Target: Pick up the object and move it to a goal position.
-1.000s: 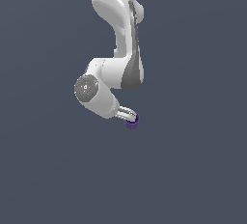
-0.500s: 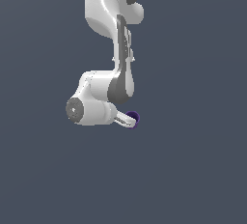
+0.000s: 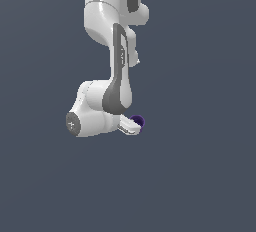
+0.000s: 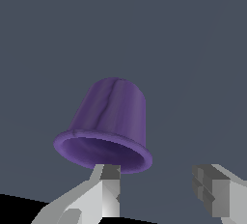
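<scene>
The gripper (image 3: pixel 134 125) is open at the purple cup (image 4: pixel 108 121) (no markings) by its rim — fingers spread.

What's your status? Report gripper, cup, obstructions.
Left gripper finger at the cup's rim, right one clear of the cup, grip not confirmed. Purple cup at the fingertips, on the floor. No obstruction in view.

The exterior view looks from far off, from the front and above, at the arm with its top cut off, against plain grey; the wrist view sits right behind the fingers (image 4: pixel 108 189), very near; both see the purple cup (image 3: pixel 139 122) (image 4: pixel 108 121).
</scene>
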